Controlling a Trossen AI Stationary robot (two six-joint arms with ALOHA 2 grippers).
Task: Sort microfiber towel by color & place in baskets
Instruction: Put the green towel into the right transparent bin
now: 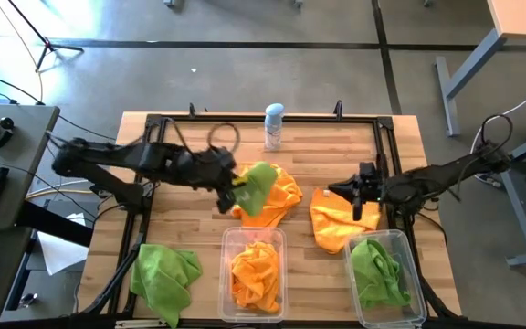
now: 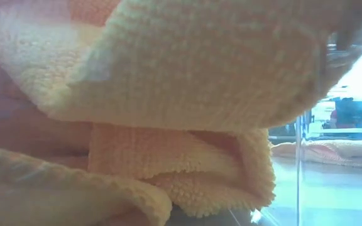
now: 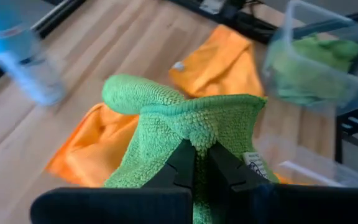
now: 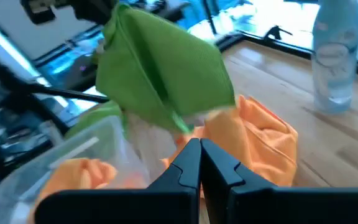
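Observation:
My left gripper (image 1: pixel 236 194) is shut on a lime green towel (image 1: pixel 259 181), which it holds up over a crumpled orange towel (image 1: pixel 281 199) at mid-table. My right gripper (image 1: pixel 334 192) is shut with nothing between its fingers (image 4: pixel 199 155). It hovers over another orange towel (image 1: pixel 336 227) and points toward the held green towel (image 4: pixel 160 68). A clear basket (image 1: pixel 228 239) at the near edge holds orange towels (image 1: pixel 256 270). A second clear basket (image 1: pixel 409 251) to its right holds a green towel (image 1: pixel 380 272). One more green towel (image 1: pixel 164 274) lies on the table at near left. My left gripper pinches a bunched fold (image 3: pixel 201 134) of the green towel between its two fingers, which slant down toward the table's right side. The towel is lifted and drapes slack below the fingers. Whether its lower corner (image 4: pixel 182 126) touches the orange towel beneath, I cannot tell.
A white-and-blue spray can (image 1: pixel 274 126) stands at the far edge, mid-table. A black frame (image 1: pixel 386 146) runs along the table's edges. In the low view an orange towel (image 2: pixel 187 94) fills nearly the whole picture, with a clear basket wall (image 2: pixel 300 163) beside it.

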